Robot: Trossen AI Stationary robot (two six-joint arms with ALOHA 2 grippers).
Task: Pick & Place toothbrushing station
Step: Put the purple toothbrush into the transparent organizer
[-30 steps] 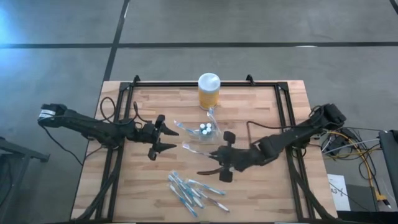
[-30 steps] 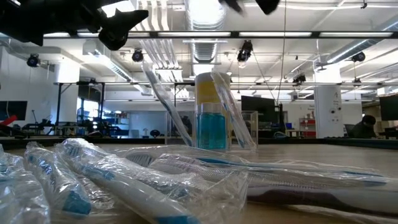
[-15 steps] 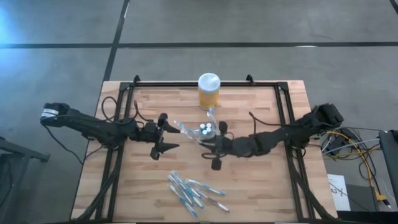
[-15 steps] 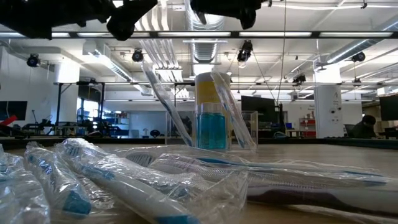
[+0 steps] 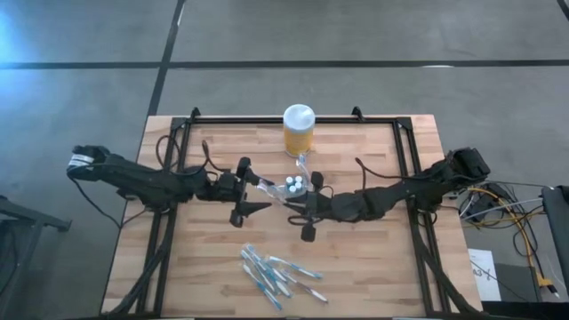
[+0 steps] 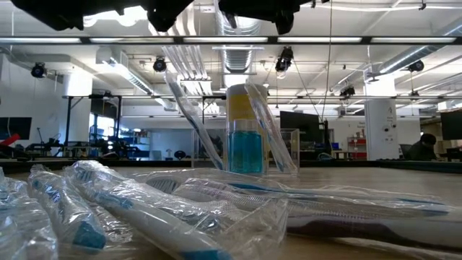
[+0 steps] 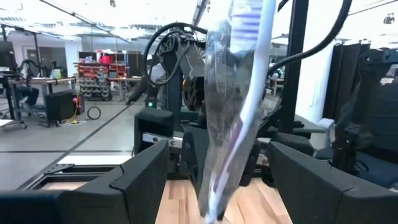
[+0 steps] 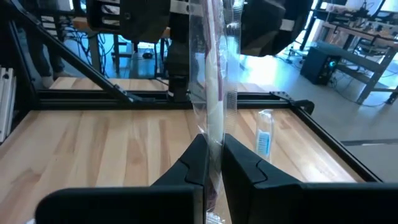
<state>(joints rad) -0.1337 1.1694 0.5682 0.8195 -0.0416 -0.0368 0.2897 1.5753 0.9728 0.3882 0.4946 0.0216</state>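
Observation:
The toothbrushing station, a small clear holder, stands mid-table in front of the yellow jar. In the low view the station has a wrapped toothbrush leaning in it to the left and another to the right. My right gripper is just near of the station, shut on a wrapped toothbrush. That toothbrush reaches out between the open fingers of my left gripper, which faces it from the left. I see no touch there. My right gripper pinches the wrapped toothbrush by its lower end between its two fingers. It comes about level from the table's right, and the toothbrush runs on ahead in line with the fingers toward the left gripper. The toothbrush is lifted clear of the table.
A heap of several wrapped toothbrushes lies toward the near edge, filling the foreground of the low view. A black frame rail runs along the table's sides and far edge. Bare wood shows to the near left and near right.
My right gripper has swung from nearer the heap toward the far edge and the left, turning until it points at the left gripper, carrying the wrapped toothbrush with it. My left gripper has moved up and toward the table's right, so its fingers now stand on either side of that toothbrush.

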